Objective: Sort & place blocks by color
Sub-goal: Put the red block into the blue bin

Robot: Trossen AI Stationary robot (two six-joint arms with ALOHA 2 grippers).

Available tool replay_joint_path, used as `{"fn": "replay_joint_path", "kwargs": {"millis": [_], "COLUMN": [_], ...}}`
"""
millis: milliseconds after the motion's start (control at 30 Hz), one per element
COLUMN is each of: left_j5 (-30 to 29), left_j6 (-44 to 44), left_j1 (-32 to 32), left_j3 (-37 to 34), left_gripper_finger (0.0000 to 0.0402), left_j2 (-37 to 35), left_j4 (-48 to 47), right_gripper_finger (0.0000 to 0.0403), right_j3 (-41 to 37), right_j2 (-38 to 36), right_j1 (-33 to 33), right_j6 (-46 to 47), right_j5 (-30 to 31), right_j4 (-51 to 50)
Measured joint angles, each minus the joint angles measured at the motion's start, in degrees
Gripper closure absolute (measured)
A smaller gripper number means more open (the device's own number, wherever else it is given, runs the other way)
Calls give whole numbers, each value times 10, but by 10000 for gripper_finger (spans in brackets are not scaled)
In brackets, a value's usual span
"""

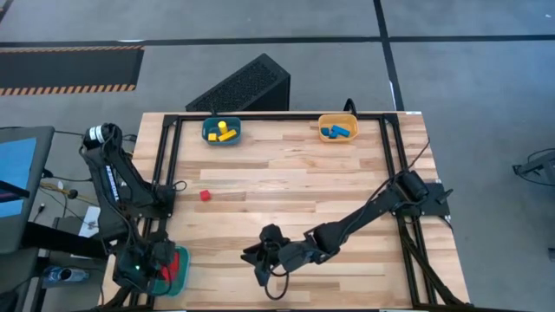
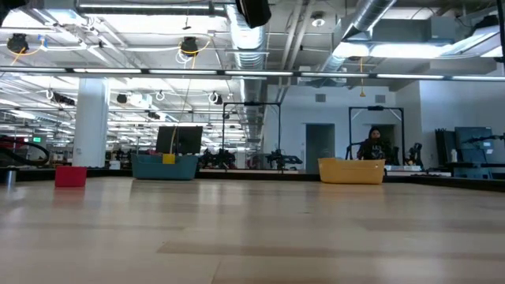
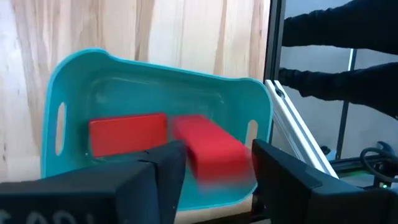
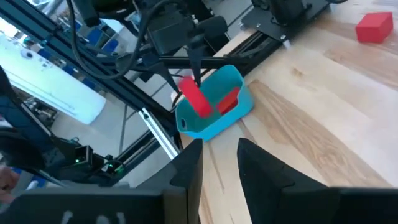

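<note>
Three bins, one red cube loose on the bench

Three bins stand on the wooden bench (image 1: 286, 173): a teal bin (image 1: 222, 131) at the far edge holding yellow blocks (image 1: 223, 133); an orange bin (image 1: 337, 128) along the same edge to its right, holding blue blocks (image 1: 338, 132); a second teal bin (image 3: 155, 93) at the near left corner, just beside the frame rail. In this corner bin a flat red block (image 3: 127, 134) lies on the floor; a second red bar (image 3: 214, 152) shows blurred, tilted, above the bin between the fingers of the left pincer (image 3: 214, 180). That pincer hangs directly over the bin; its fingers stand apart, with a gap on each side of the bar, so they are not clamped on it; from the right wrist view the same bar (image 4: 194, 99) sits slanted over the bin's rim below the left arm's fingers. A single red cube (image 1: 205, 196) rests alone on the bench's left half, well apart from every bin. The right pincer (image 1: 260, 258) is well above the near middle of the bench, pointing toward the corner bin; its fingers (image 4: 186, 168) are parted and hold nothing. In the low view a person (image 2: 372, 146) shows far off in the room beyond the orange bin.
</note>
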Motion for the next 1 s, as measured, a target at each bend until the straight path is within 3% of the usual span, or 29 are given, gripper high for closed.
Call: {"fn": "replay_joint_path", "kwargs": {"millis": [233,400,567,733,1000], "left_j5": [-7,-7,-55,-125,-190], "left_j6": [-34,-41,-57,-59,-16], "left_j1": [0,27,34,85,155], "left_j3": [0,0,0,0,0], "left_gripper_finger": [210,229,256,276,297], "left_j2": [-1,-11,-40,-90,-170], "left_j4": [-48,-106,-108,-161,-188], "right_gripper_finger": [260,243,228,228,226], "right_j3": [0,4,68,122,202], "right_j2": [0,29,66,112,168], "right_j1": [-14,-65,-100,-144,-170], "right_j6": [20,18,35,-28,-190], "right_j5": [2,-79,-96,-113,-152], "right_j4": [-18,-32,-74,-152,-160]}}
